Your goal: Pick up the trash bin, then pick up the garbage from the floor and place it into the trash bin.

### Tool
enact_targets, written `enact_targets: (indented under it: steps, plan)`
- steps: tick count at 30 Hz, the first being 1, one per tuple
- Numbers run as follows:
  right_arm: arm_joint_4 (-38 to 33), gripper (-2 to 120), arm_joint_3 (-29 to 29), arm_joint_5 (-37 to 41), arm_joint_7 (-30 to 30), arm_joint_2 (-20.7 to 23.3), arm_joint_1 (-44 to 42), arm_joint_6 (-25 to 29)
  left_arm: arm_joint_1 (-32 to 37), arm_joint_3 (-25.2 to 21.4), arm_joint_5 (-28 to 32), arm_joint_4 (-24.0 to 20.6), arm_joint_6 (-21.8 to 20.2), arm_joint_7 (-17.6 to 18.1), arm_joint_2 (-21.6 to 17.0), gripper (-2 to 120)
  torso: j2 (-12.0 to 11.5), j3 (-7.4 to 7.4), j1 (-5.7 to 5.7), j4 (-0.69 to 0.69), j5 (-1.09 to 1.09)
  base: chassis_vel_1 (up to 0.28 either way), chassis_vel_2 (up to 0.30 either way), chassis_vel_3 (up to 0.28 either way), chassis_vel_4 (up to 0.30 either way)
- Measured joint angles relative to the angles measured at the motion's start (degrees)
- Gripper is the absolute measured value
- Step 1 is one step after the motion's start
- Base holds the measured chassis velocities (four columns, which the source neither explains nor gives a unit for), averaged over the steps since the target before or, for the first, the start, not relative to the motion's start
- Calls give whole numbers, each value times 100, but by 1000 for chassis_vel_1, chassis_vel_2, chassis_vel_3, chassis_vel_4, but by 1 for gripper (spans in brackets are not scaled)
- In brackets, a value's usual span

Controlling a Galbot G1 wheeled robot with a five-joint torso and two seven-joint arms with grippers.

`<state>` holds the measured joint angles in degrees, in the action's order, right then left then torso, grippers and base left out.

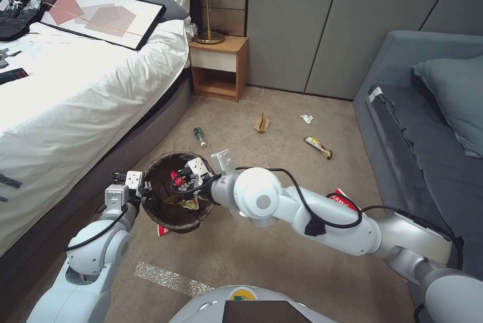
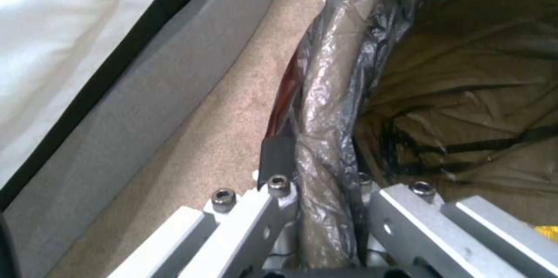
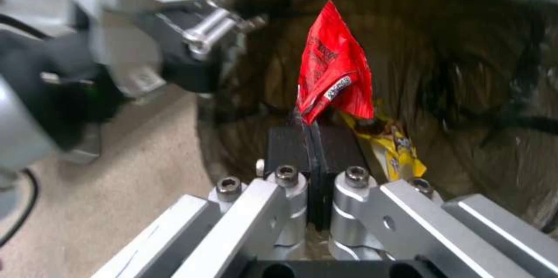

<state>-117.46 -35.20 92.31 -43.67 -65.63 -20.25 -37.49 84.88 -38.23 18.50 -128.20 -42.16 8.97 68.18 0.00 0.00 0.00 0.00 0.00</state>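
The right gripper (image 3: pixel 314 138) was clenched on a crumpled red packet (image 3: pixel 334 82), its dark pads pinching the packet's lower corner, and it hung inside the mouth of the trash bin (image 1: pixel 176 194). In the right wrist view the packet stood up from the pads, its long axis running roughly in line with the fingers and its pointed tip aimed away from the wrist toward the far wall of the dark liner. Just beyond it a yellow wrapper (image 3: pixel 395 149) lay against the liner at the bottom, its long axis slanting down into the bin. The left gripper (image 2: pixel 317 173) was clamped on the bin's rim, one pad outside and the other inside the folded bag, holding the bin near the bed's (image 1: pixel 75 91) side with its mouth tipped toward the right arm. The main risk looked to be the light packet clinging to a pad when let go, or sliding back out if the bin tipped further. A knock from the right wrist on the rim could twist the bin in its one-sided grip, since slick plastic lay between pad and rim. Farther out on the floor (image 1: pixel 282 262) lay a small bottle (image 1: pixel 199 136), a brown paper bag (image 1: pixel 261 123), a white tissue (image 1: pixel 307 118) and a snack-bar wrapper (image 1: pixel 318 147), well apart from one another.
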Motion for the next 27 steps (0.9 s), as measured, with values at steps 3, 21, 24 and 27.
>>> enact_targets:
  steps: [3,21,24,27]
  plan:
    - [235,0,0,-148,107,-62,-70,-7,-9,3,1,7,2,-2,8,0,0,0,0,0,0,0,0,0,0]
    - [1016,25,-41,-164,144,-696,5,7,-15,4,5,86,3,-15,52,0,0,0,0,1,0,0,0,0,0]
    - [1024,36,-56,-235,100,-707,22,112,-13,6,8,96,3,-18,50,0,0,0,0,1,0,0,0,0,0]
    - [1037,46,-55,-292,101,-706,27,152,-17,9,13,98,3,-20,40,0,0,0,0,1,0,0,0,0,0]
